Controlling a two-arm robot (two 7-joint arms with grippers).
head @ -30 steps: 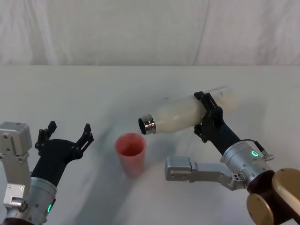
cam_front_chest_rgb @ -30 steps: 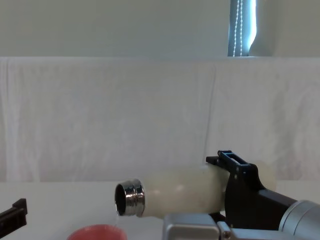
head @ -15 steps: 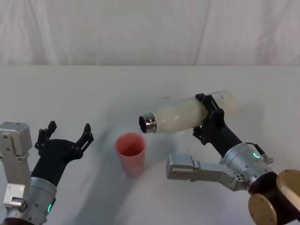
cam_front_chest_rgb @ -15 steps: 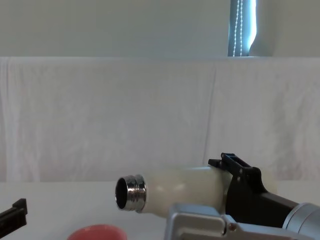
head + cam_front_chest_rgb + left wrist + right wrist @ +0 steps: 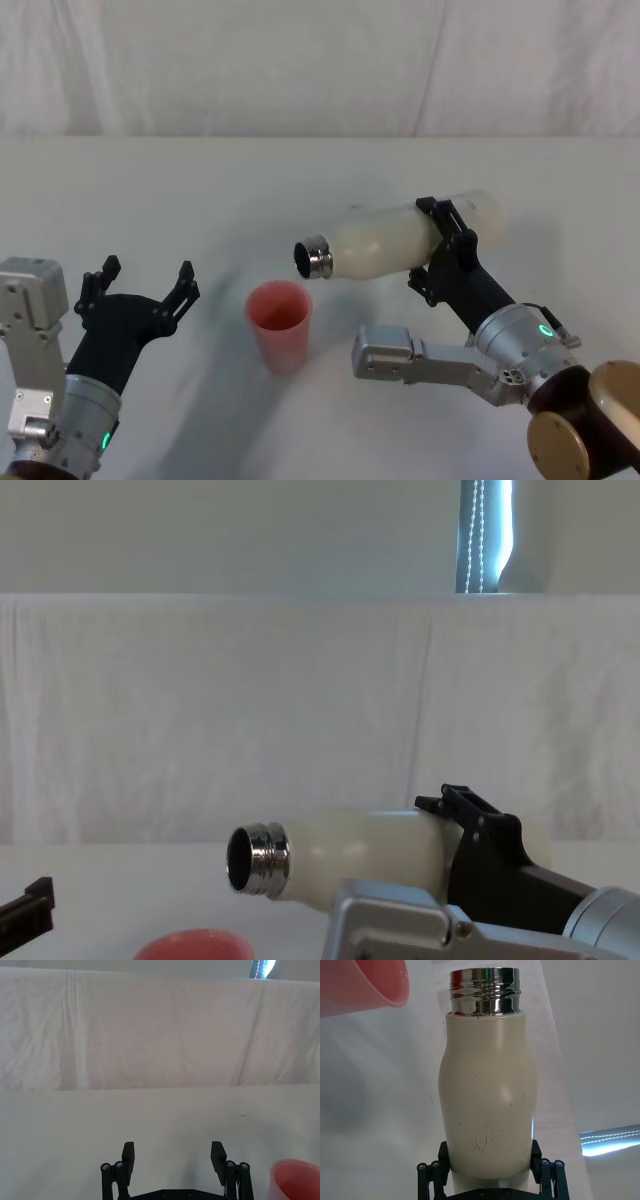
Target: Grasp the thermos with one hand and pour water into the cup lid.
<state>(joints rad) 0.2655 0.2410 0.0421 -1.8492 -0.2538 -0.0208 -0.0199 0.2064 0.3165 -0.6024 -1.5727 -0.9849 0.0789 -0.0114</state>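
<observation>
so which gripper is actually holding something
The right gripper: its jaws clamp the thermos, held tilted above the cup lid. The left gripper is open and holds nothing.

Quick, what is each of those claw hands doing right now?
Left gripper: open, holding nothing.
Right gripper: closed around the thermos, which lies tipped sideways.

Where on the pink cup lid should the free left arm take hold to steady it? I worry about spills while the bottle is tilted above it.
Take the cup lid by its side wall below the rim, coming level from the robot's left where the open left tool waits. It stands upright, and the thermos neck hangs above its right side.
</observation>
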